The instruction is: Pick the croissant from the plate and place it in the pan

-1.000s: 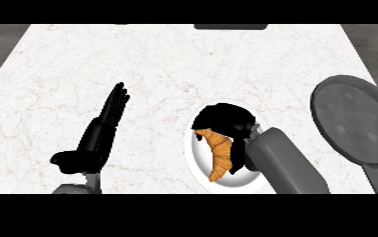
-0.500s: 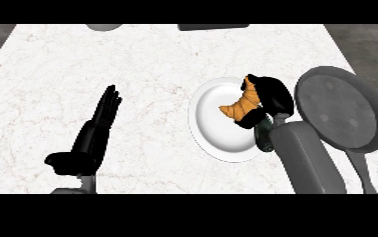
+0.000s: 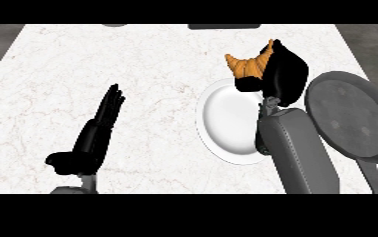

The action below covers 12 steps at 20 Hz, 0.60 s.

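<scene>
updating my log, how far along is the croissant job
Pickup looks done: the plate is bare. In hand: the right hand curls round the croissant, beyond the plate's far rim. Left: carry it to the pan at the right and set it in. The left hand rests open.

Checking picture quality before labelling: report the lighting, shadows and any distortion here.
Head view: even light on the counter, no glare; no cast shadow visible beside the plate, which looks taller than wide; the black right hand holding the croissant shows almost no shading.

croissant (image 3: 247,66): golden-brown, gripped in right hand (image 3: 286,76), at plate's far rim
plate (image 3: 227,126): white, bare
pan (image 3: 343,113): grey, just right of plate
</scene>
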Tool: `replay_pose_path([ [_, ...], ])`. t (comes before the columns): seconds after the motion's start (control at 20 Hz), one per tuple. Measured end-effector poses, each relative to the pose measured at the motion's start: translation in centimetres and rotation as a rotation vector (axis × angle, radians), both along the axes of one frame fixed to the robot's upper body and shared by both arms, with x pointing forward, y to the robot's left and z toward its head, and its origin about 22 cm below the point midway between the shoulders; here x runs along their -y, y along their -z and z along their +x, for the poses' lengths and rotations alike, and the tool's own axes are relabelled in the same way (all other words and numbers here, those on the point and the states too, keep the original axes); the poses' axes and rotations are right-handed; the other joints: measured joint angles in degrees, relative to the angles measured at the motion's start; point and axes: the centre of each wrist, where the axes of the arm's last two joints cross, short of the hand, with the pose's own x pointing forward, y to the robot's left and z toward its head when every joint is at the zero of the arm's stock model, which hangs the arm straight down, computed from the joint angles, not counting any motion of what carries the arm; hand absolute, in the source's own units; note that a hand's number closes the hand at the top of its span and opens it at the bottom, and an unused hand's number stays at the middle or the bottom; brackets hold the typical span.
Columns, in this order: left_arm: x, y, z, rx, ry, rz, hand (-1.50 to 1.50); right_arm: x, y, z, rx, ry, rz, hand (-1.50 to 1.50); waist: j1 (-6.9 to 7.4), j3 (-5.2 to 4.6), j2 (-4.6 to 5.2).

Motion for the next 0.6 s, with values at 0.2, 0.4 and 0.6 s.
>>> replay_pose_path([
  [0.2, 0.3, 0.2, 0.0, 0.006, 0.014, -0.008, 0.0, -0.1, -1.4, -1.6, 0.09, 0.131, 0.05, 1.5, 0.62, 0.08, 0.37],
  [0.4, 0.3, -0.1, 0.2, 0.01, 0.019, -0.006, 0.0, 1.5, -1.9, -2.7, 0.155, 0.209, 0.091, 1.5, 0.97, 0.12, 0.61],
  [0.6, 0.7, -0.5, 0.1, 0.012, 0.02, -0.007, 0.0, 5.3, -0.9, -3.4, 0.194, 0.3, 0.108, 1.5, 1.2, 0.16, 0.76],
])
